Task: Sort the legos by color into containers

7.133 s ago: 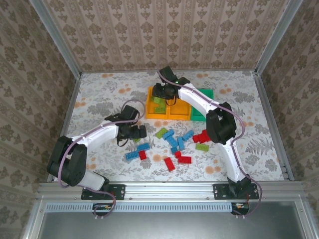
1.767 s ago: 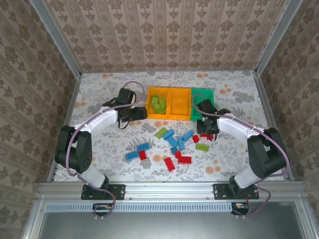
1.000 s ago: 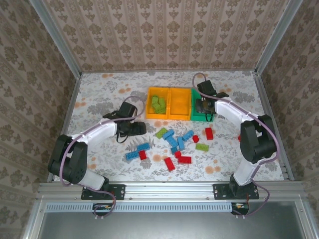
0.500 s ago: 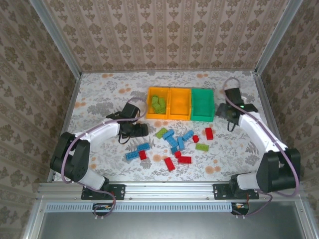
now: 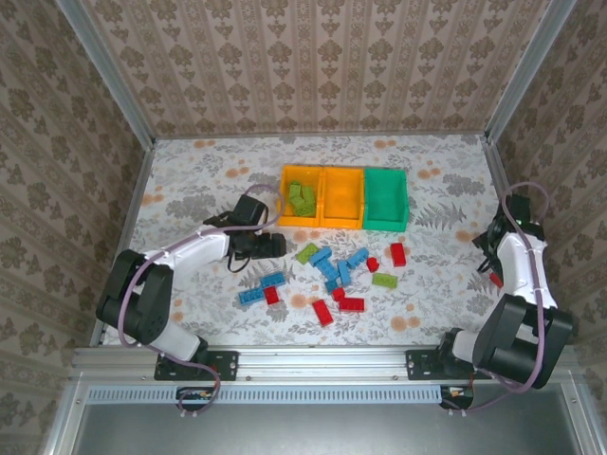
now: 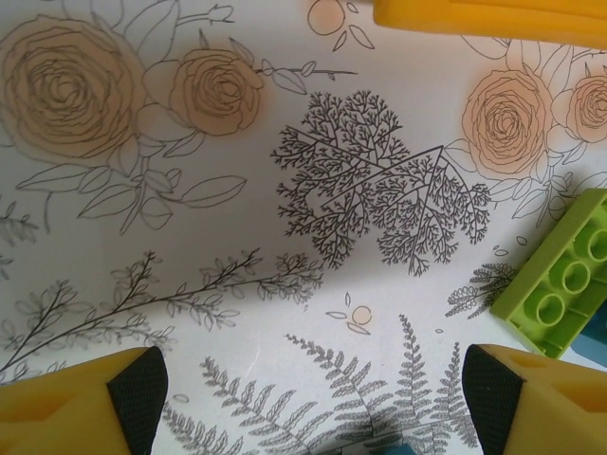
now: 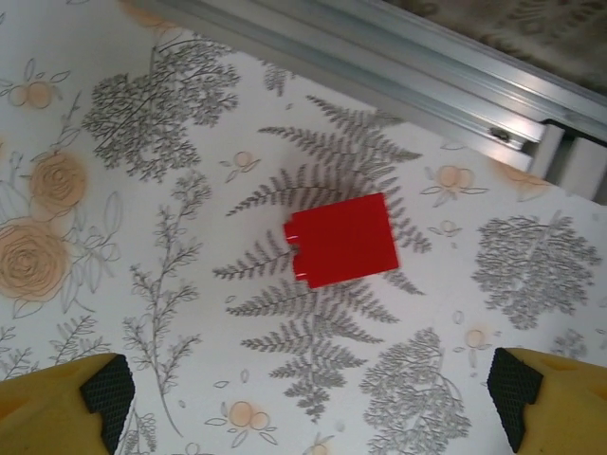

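Lime legos (image 5: 302,198) in leftmost container (image 5: 296,221)

No readable text, labels, brands, numbers or signs on any surface here.

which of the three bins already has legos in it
The leftmost orange-yellow bin: lime green bricks lie in it. The middle orange-yellow bin and the green bin beside it look bare inside.
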Controlling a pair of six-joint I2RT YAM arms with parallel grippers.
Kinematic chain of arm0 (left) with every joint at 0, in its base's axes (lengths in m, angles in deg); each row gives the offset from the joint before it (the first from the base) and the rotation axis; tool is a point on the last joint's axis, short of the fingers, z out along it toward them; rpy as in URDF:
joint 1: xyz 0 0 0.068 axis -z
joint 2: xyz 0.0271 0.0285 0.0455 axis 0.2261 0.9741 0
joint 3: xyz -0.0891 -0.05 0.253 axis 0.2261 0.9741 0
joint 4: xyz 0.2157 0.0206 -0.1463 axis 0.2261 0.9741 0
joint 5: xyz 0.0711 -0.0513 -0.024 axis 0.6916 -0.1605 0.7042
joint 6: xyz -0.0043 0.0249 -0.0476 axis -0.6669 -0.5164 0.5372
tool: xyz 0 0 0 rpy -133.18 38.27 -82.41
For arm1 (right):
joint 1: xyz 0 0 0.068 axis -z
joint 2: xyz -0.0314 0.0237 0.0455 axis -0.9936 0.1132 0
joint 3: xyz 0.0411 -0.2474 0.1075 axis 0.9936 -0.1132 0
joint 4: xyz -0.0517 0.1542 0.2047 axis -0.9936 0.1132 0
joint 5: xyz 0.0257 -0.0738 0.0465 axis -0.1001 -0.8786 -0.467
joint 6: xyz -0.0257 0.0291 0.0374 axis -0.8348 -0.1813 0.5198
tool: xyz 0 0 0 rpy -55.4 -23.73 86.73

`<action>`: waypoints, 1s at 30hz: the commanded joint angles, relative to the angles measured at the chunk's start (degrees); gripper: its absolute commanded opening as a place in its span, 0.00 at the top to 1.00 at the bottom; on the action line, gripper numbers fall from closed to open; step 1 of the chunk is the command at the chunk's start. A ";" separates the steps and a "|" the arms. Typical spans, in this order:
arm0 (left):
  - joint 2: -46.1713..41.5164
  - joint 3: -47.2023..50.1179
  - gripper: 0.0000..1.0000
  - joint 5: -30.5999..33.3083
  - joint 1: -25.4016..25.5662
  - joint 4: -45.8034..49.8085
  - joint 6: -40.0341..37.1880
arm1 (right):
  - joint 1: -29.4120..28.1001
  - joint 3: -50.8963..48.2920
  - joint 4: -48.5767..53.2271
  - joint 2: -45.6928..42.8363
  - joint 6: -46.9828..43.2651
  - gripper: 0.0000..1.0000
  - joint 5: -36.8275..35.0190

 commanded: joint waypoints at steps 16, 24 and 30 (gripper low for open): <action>1.91 -0.81 0.15 -3.14 -0.12 -3.26 -2.19 | 10.87 -1.73 -3.89 12.29 -10.54 0.10 9.41; 1.49 -0.42 0.15 -2.54 -0.29 -2.83 -2.01 | 10.86 0.64 -7.78 20.00 -17.16 0.20 7.97; 1.62 -0.56 0.14 -2.31 -0.29 -2.71 -1.46 | 10.88 1.55 -11.09 21.90 -19.90 0.23 7.39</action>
